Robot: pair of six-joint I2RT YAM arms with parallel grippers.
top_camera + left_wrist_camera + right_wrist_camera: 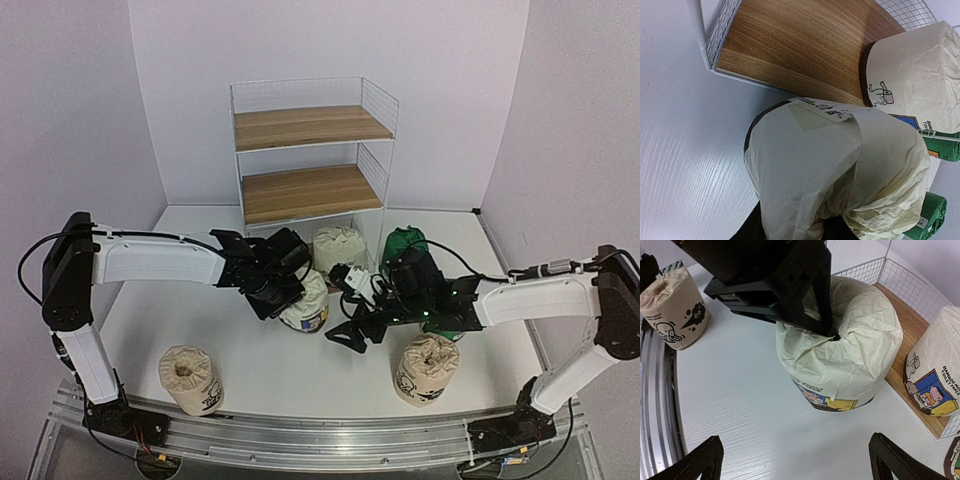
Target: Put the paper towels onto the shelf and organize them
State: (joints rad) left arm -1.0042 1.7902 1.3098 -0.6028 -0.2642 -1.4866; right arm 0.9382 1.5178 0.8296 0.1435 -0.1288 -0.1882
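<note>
Left fingers: your left fingers (pixel 821 305) are clenched on the gathered top of the held white roll (pixel 860 350), pinching the wrap at its centre.
Right fingers: your right fingers (pixel 702 465) are spread wide and grasp nothing. They hang low over the bench (pixel 300 375), just in front of that roll.
Where the roll is: just outside the front of the shelf (pixel 310 125), beside its bottom board (pixel 800 50). You cannot tell whether its base touches the bench.
Step in hand: probably carrying this roll onto the bottom board, next to the second white roll (pixel 935 385) that stands there.
How to do it well: raise it just enough to clear the board's front edge and go straight in. Set it upright beside its twin, then let go. You hold soft wrap only, so move slowly or the roll may swing or the paper tear.
In the way: the corner post (pixel 697 30) and mesh side (pixel 865 272) bound the opening. The middle board (pixel 310 192) overhead limits your wrist height.
Other things: a green roll (pixel 403 245) stands by the shelf's right side, near your right arm. One beige roll (pixel 190 378) and the other beige roll (pixel 428 368) sit at the near edge, well apart.
</note>
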